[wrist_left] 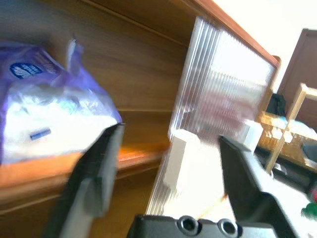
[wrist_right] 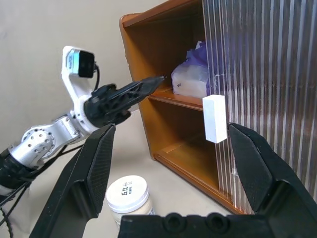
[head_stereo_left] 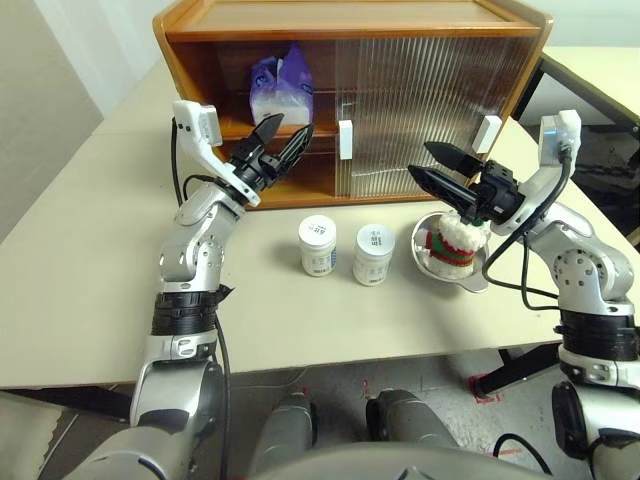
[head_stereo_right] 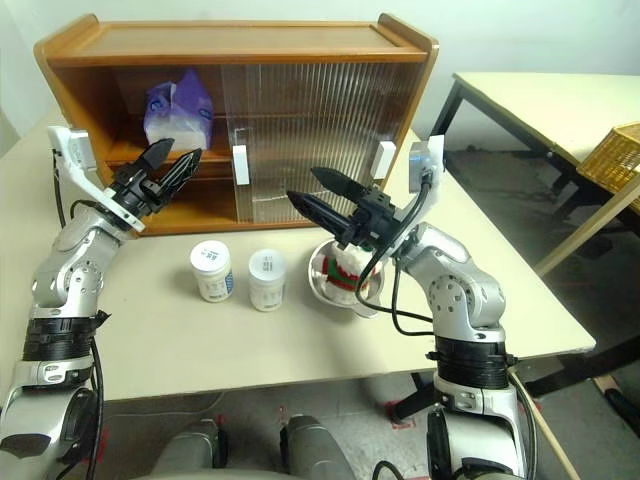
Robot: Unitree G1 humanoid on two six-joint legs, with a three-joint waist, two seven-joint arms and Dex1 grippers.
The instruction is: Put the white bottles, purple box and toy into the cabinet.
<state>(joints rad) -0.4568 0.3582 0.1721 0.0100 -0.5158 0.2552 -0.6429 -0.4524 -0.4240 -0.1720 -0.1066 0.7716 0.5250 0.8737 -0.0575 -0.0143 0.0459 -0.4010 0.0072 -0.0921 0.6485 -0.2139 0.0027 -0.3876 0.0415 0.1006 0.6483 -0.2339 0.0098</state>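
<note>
The cabinet (head_stereo_left: 350, 20) stands at the back of the table with its left half open. On its inner shelf sits the purple box (head_stereo_left: 280, 88). My left gripper (head_stereo_left: 283, 138) is open and empty just in front of that shelf, a little below the box. Two white bottles (head_stereo_left: 318, 244) (head_stereo_left: 374, 253) stand side by side on the table in front of the cabinet. To their right, the toy (head_stereo_left: 455, 243) rests in a metal bowl. Above the bowl hangs my right gripper (head_stereo_left: 435, 165), open and empty, pointing toward the cabinet.
The ribbed sliding doors with white handles (head_stereo_left: 345, 140) (head_stereo_left: 487, 133) cover the cabinet's middle and right. The metal bowl (head_stereo_left: 425, 235) sits near the table's right edge. A second table with a wicker basket (head_stereo_right: 612, 150) stands further right.
</note>
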